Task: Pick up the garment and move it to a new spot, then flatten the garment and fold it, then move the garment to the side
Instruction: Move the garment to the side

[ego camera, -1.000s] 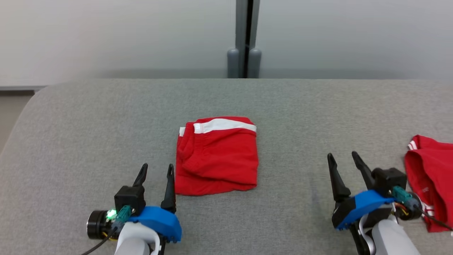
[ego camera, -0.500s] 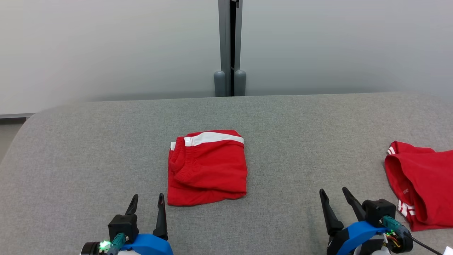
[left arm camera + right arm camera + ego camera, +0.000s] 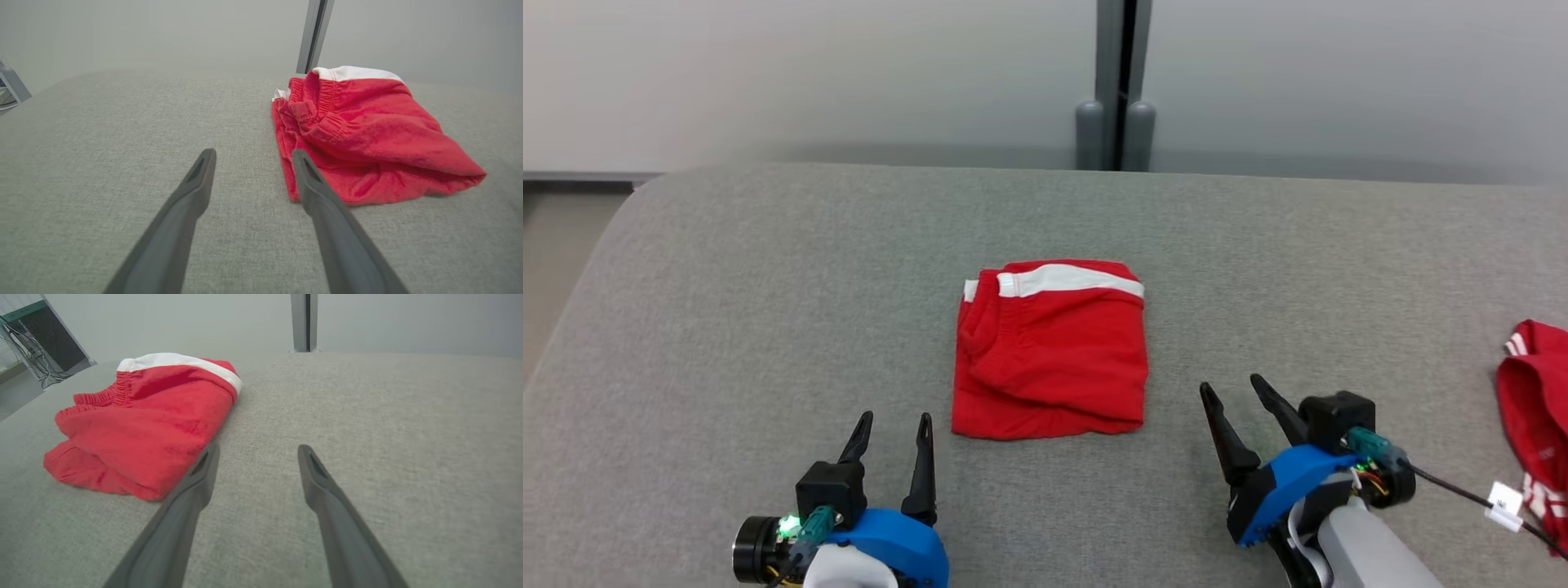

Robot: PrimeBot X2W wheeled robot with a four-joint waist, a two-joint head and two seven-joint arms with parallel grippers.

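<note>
folded red shorts are laid on the grey table. left gripper and right gripper are held spread and empty, apart from the shorts.

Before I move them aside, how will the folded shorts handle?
Probably floppy: the shorts lie in soft, rumpled layers, so a one-edge pinch would likely unfold them. Likely light: thin cloth. Pushed, they may bunch rather than slide on the textured grey surface.

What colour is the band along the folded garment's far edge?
White, on the red folded garment; clearest in the head view.
</note>
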